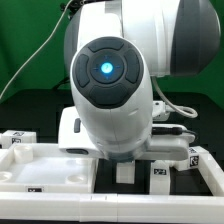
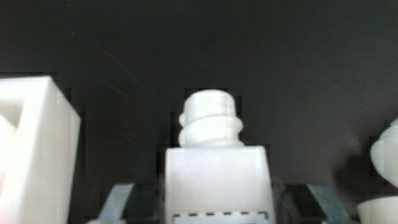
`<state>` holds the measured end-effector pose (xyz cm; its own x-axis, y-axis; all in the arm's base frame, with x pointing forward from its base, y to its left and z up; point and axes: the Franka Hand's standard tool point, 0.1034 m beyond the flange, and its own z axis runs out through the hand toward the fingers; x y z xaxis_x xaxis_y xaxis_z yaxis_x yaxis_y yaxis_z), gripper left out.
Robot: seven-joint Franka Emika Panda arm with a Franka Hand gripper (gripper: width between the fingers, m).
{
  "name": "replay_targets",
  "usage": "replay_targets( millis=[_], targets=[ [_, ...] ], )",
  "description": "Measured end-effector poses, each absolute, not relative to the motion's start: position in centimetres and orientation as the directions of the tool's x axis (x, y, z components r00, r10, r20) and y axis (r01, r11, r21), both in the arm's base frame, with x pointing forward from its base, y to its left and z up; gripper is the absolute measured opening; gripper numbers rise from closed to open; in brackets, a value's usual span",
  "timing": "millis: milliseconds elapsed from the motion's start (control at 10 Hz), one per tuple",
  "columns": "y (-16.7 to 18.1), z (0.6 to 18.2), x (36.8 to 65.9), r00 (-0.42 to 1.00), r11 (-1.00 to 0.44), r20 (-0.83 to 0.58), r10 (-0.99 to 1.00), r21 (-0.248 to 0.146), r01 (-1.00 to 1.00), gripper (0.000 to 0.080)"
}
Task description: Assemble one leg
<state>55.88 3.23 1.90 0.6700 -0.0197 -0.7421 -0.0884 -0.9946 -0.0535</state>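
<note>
In the wrist view the leg (image 2: 215, 165) is a white blocky post with a rounded threaded tip, and the top edge of a tag shows low on its side. It stands between my gripper's (image 2: 214, 203) two grey fingers (image 2: 125, 203), which press on both its sides over the black table. In the exterior view the arm's big white body hides the gripper. Only a small white piece (image 1: 124, 172) shows beneath it, beside the large white rimmed panel (image 1: 45, 172).
The panel's thick edge (image 2: 36, 150) rises close on one side of the held leg. A rounded white part (image 2: 384, 150) sits on the other side. More tagged white pieces (image 1: 160, 181) (image 1: 193, 157) lie at the exterior view's right, and another (image 1: 20, 140) at its left.
</note>
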Motion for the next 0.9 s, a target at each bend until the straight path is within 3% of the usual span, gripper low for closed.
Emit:
replay_targets(
  millis=[300, 400, 600, 900],
  targets=[
    [3.4, 1.9, 55.9, 0.671, -0.995, -0.741, -0.017, -0.054, -0.085, 0.0279],
    [3.6, 3.1, 56.1, 0.664, -0.996, -0.747, -0.011, -0.054, -0.077, 0.0279],
    [3.9, 7.1, 56.1, 0.648, -0.996, -0.761, 0.009, -0.062, -0.059, 0.0279],
    [3.8, 9.7, 57.0, 0.660, -0.996, -0.750, 0.033, -0.080, -0.042, 0.0281]
  ],
)
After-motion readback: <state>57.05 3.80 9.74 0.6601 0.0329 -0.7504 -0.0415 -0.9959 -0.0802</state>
